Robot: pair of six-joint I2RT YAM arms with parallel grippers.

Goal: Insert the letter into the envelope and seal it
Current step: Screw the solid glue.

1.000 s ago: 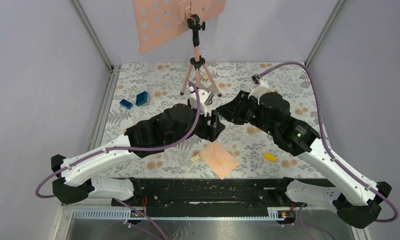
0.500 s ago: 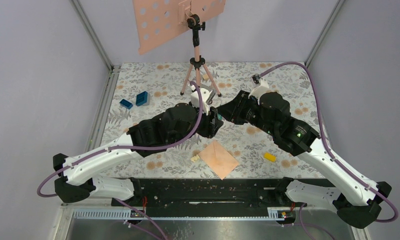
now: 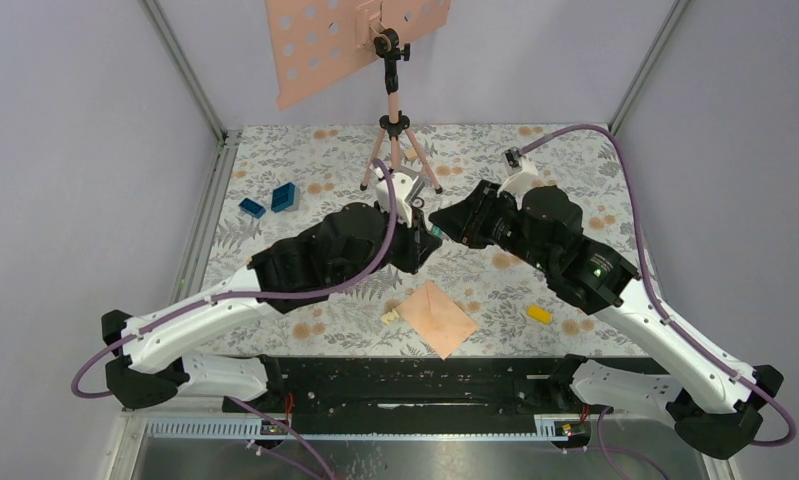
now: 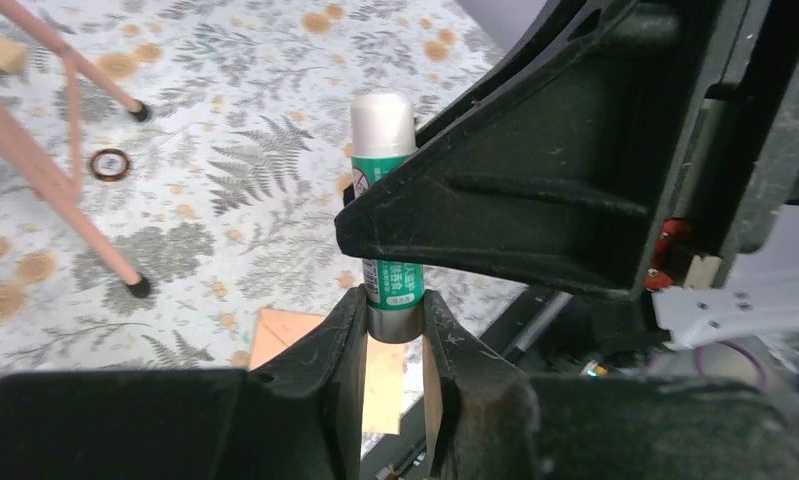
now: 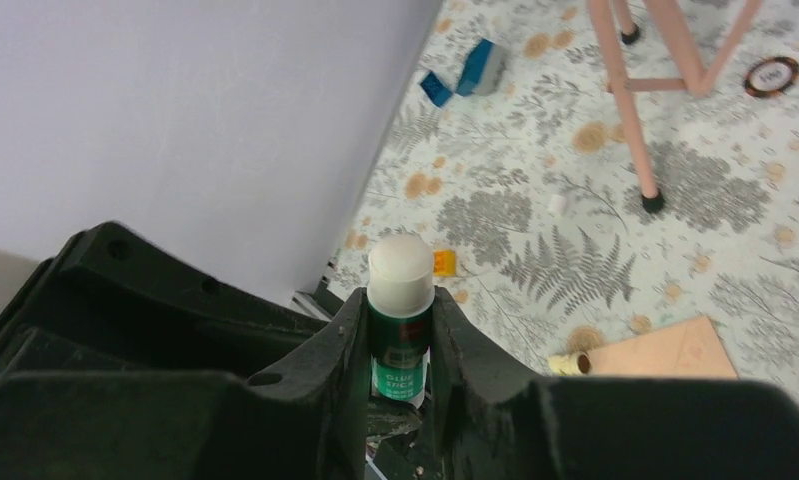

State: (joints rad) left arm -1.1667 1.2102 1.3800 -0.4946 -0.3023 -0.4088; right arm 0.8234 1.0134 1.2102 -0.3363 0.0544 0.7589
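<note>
L end effector (image 4: 393,328) has closed since 1 s ago & now pinches base of glue stick (image 4: 383,130), R end effector (image 5: 400,345) clamps its body, both up behind envelope (image 3: 436,317) lying flat on bench (image 3: 275,160); letter unseen, prob. inside; sealing left.

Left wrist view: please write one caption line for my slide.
A green glue stick gripped by the left hand and right hand; peach envelope lies on the flowered table.
</note>
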